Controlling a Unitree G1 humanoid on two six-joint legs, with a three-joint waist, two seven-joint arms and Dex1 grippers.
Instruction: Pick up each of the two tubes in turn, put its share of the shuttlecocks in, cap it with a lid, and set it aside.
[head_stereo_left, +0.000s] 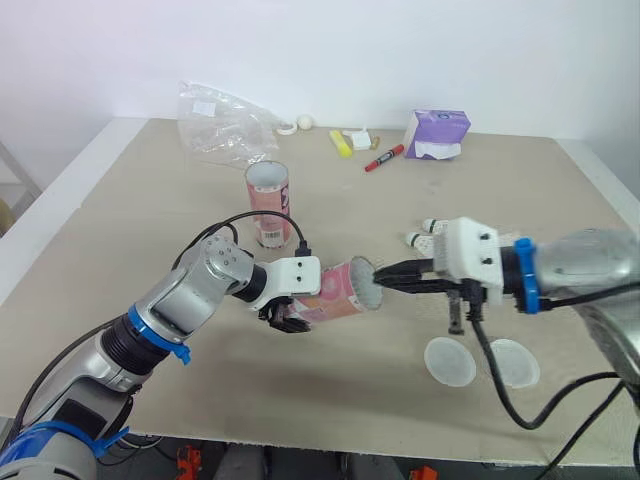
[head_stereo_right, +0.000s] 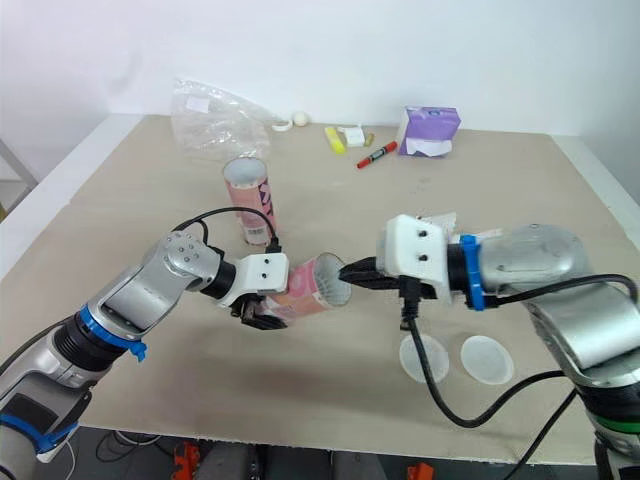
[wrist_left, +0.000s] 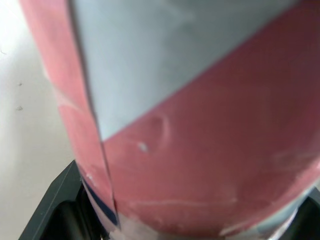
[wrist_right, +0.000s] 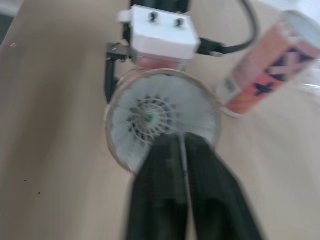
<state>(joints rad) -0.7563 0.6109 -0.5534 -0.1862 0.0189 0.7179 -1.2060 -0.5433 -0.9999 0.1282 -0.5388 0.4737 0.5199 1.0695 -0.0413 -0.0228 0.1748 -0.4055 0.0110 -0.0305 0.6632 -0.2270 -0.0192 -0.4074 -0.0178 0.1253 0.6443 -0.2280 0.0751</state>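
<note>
One tube (head_stereo_left: 338, 291), pink and white, is held on its side just above the tabletop (head_stereo_left: 120, 230) at the centre of the head view, its open mouth turned toward the right of the frame. The left gripper (head_stereo_left: 287, 319) is clenched around the tube's closed end, its black fingers wrapped under the pink wall. The right gripper (head_stereo_left: 386, 272) comes in from the right with its two fingers pressed together, their tips at the tube's mouth. In the right wrist view a shuttlecock (wrist_right: 149, 119) sits inside the tube, its white feather skirt facing out, and the fingertips touch the skirt's lower edge. The second tube (head_stereo_left: 268, 203) stands upright just behind, above centre. Loose shuttlecocks (head_stereo_left: 424, 233) lie behind the right gripper. Two round lids (head_stereo_left: 450, 361) rest flat side by side at the lower right. Along the top of the frame lie a clear plastic bag (head_stereo_left: 225, 125), a yellow highlighter (head_stereo_left: 341, 143), a red marker (head_stereo_left: 384, 158) and a purple pack (head_stereo_left: 437, 133).
</note>
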